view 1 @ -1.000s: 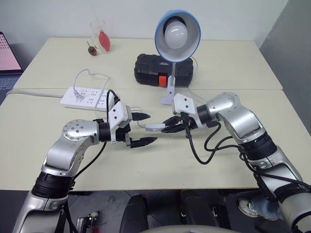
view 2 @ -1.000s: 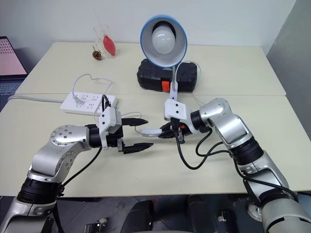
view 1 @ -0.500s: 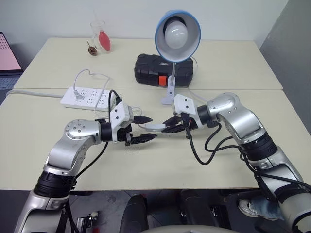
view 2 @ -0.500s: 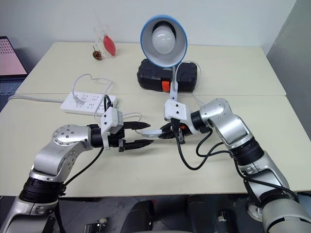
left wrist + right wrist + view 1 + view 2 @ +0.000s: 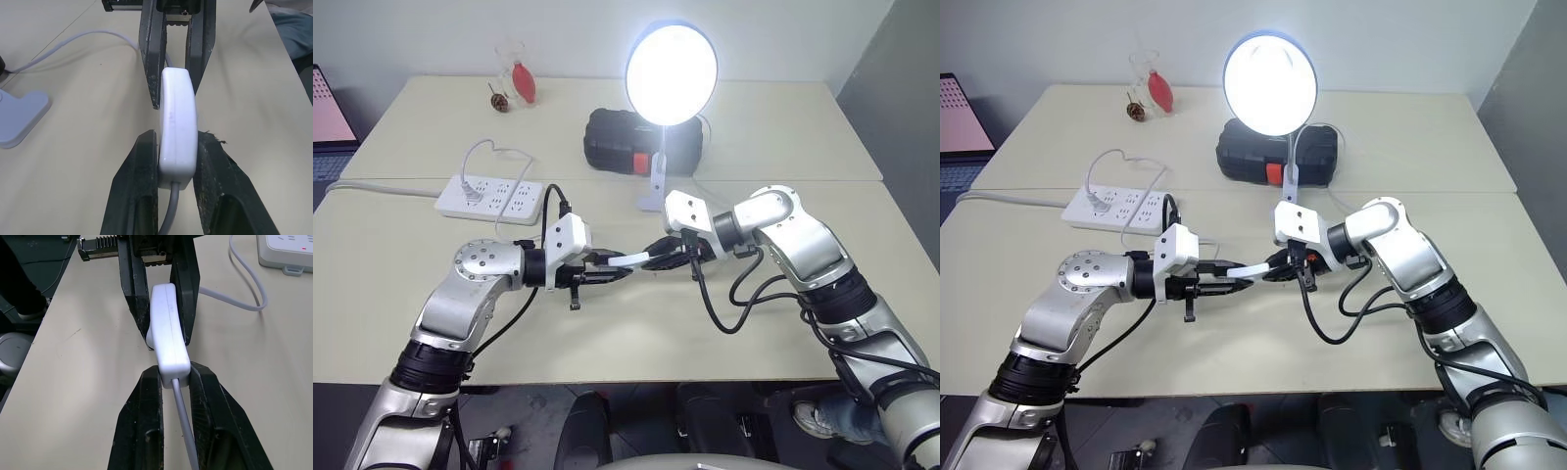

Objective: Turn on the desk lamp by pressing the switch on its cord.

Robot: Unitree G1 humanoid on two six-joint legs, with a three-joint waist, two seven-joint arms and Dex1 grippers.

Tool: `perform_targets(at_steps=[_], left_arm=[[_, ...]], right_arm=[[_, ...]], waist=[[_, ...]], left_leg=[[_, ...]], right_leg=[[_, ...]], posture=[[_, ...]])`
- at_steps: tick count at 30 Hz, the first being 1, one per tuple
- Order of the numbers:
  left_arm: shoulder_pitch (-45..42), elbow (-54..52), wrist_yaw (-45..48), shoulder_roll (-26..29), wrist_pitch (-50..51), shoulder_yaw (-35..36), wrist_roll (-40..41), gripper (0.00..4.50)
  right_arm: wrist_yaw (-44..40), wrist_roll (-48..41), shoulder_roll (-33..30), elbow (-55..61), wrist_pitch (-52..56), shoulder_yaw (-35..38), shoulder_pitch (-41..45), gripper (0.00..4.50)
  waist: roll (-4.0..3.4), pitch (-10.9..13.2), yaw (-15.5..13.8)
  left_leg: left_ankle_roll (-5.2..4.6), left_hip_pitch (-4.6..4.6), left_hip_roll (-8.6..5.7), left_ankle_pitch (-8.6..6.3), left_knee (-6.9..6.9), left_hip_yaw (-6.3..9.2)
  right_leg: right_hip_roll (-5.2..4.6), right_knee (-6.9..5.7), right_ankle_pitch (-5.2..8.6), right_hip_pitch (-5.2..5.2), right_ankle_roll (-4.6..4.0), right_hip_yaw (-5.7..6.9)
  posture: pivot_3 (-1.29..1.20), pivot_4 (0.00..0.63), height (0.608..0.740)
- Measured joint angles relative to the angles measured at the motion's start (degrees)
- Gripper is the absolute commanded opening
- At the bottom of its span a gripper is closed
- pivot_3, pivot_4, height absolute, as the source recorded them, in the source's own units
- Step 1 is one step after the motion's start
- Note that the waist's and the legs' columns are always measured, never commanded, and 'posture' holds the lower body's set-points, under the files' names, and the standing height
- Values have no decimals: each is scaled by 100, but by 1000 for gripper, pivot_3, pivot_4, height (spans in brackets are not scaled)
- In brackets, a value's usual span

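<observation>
Left claw (image 5: pixel 612 275) closed on switch (image 5: pixel 628 260); lamp (image 5: pixel 672 74) lit.

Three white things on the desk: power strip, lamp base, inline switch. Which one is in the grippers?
The switch, the small oblong one on the thin cord, pinched from both ends by both grippers.

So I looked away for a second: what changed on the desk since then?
The left end effector closed on the switch, and the desk lamp lit up. The right end effector kept its grip on the switch; the power strip stayed put.

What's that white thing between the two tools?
The switch on the lamp's cord: left tool and right tool both pinch it, seen in both wrist views.
</observation>
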State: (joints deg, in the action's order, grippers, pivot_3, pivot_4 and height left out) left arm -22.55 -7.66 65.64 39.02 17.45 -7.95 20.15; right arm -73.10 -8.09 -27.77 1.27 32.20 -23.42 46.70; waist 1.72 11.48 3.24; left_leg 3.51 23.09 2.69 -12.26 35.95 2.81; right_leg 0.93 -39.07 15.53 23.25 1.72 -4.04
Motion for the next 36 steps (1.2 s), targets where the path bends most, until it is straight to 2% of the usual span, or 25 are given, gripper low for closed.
perform_targets(at_steps=[9,11,12,26,30,36], left_arm=[[-10,77,4,-70,-88,-1,-20,585],[-9,97,13,-75,-144,-1,-25,1286],[-10,124,-12,-86,-178,9,-44,1354],[197,126,19,215,-763,112,-386,4398],[463,-112,5,405,-790,281,-382,4500],[1042,-660,-83,748,-733,802,-289,4500]], right_arm=[[-20,8,-26,0,-35,0,0,364],[-23,8,-27,0,-40,1,1,364],[-25,1,-16,0,-41,1,0,364],[-23,31,86,-214,-434,-56,0,364],[-33,199,114,-616,-884,-154,37,364],[243,610,367,-2122,-2052,-208,181,364]], waist=[[0,0,0],[0,0,0],[0,0,0],[0,0,1],[1,0,8],[0,0,10]], left_leg=[[0,0,0,0,0,0],[0,0,0,0,0,0],[0,0,0,0,0,0],[0,1,0,0,-1,0],[0,-1,2,0,-1,-1],[0,-2,2,0,-2,-3]], right_leg=[[0,0,0,0,0,0],[0,0,0,0,0,0],[0,0,0,0,0,0],[0,0,0,1,0,0],[0,2,0,1,0,-1],[0,1,1,2,-1,-2]], posture=[[0,150,740],[0,150,740],[0,150,740],[0,150,740],[0,150,740],[0,150,740]])
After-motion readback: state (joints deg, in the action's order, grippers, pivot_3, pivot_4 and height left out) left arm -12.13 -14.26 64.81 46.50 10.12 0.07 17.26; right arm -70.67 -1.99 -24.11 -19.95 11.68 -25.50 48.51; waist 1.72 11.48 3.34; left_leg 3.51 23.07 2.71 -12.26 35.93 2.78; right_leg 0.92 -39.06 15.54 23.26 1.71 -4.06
